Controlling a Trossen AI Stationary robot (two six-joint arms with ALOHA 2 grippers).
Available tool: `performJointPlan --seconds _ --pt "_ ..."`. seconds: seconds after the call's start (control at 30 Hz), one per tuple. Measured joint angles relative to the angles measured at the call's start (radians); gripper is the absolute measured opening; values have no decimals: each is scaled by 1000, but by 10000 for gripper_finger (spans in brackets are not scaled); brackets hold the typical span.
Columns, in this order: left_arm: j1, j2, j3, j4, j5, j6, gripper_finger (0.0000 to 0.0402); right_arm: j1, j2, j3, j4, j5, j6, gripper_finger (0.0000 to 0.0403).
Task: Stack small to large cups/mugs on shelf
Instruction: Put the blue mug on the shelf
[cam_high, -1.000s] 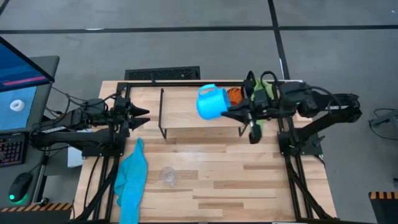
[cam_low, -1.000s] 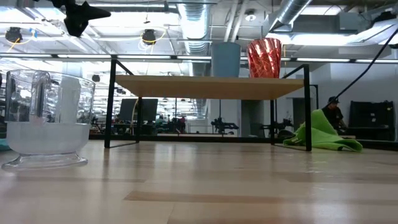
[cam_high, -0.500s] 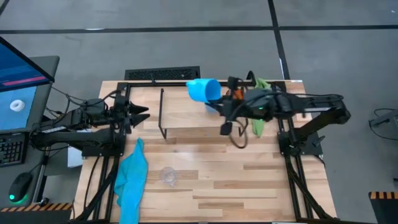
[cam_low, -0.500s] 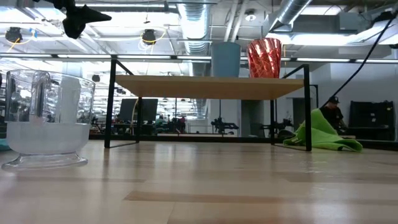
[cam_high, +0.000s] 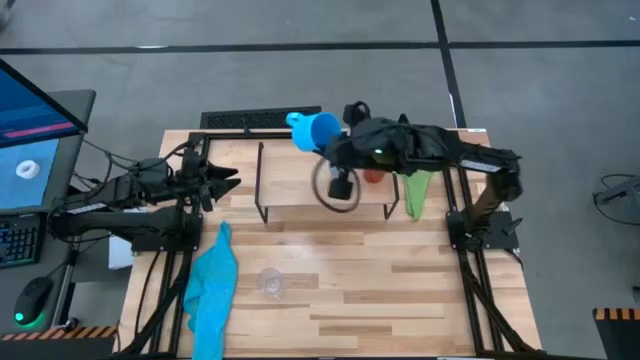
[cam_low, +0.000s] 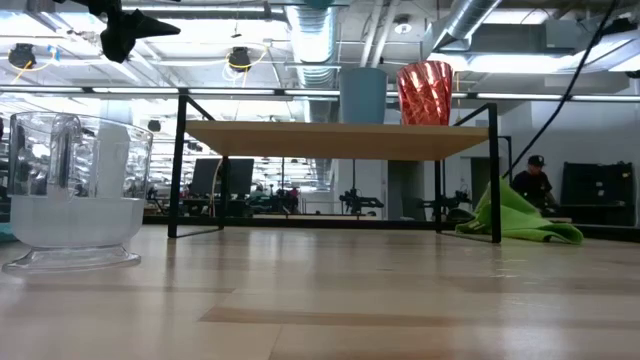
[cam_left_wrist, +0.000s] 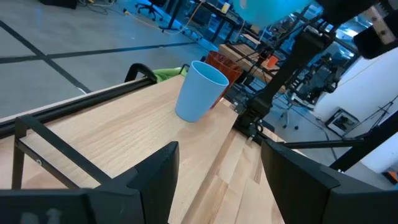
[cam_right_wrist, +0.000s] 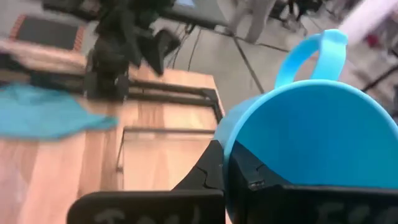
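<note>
On the counter we see the shelf carrying the blue cup and orange cup. Our right gripper grips the mug aloft over it. Our left gripper waits spread beside. The glass stands on the counter.
</note>
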Motion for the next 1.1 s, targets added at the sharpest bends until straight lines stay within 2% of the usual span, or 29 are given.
performJointPlan --seconds 0.2,0.43,1.1 --pt "0 0 0 0 0 0 220 -6 181 200 -141 3 224 13" --pt "0 0 0 -1 0 4 220 -6 269 180 -224 -10 438 13" --pt "0 0 0 -2 0 10 220 -44 410 182 -305 -79 547 15"
